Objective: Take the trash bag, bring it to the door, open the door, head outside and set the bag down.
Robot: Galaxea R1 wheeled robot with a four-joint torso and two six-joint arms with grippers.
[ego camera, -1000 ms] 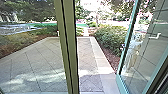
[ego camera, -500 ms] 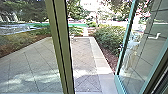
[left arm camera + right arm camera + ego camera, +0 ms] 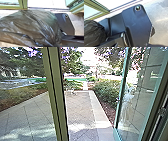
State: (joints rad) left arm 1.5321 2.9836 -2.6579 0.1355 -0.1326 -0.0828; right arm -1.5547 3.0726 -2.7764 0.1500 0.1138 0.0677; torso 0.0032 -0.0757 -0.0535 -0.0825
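The open door (image 3: 121, 92) stands on the right of the head view, its glass leaf in a teal frame. Dark, shiny plastic of the trash bag (image 3: 32, 26) spreads across the left wrist view, its folds drawn together toward my left gripper (image 3: 56, 44), which is shut on it. Part of the same bag (image 3: 92, 33) shows at the edge of the right wrist view, beside the robot's own dark base. How my right gripper stands cannot be told.
A green door post (image 3: 55, 94) rises left of the opening. Beyond lies the paved yard (image 3: 81, 107), edged by a pale border (image 3: 96, 109) and bushes (image 3: 107, 90). A pale figure (image 3: 126, 103), unclear, shows in the door's glass.
The head camera has moved and tilted: the post and the door's near edge stand farther left in the picture, and the yard's far edge sits lower.
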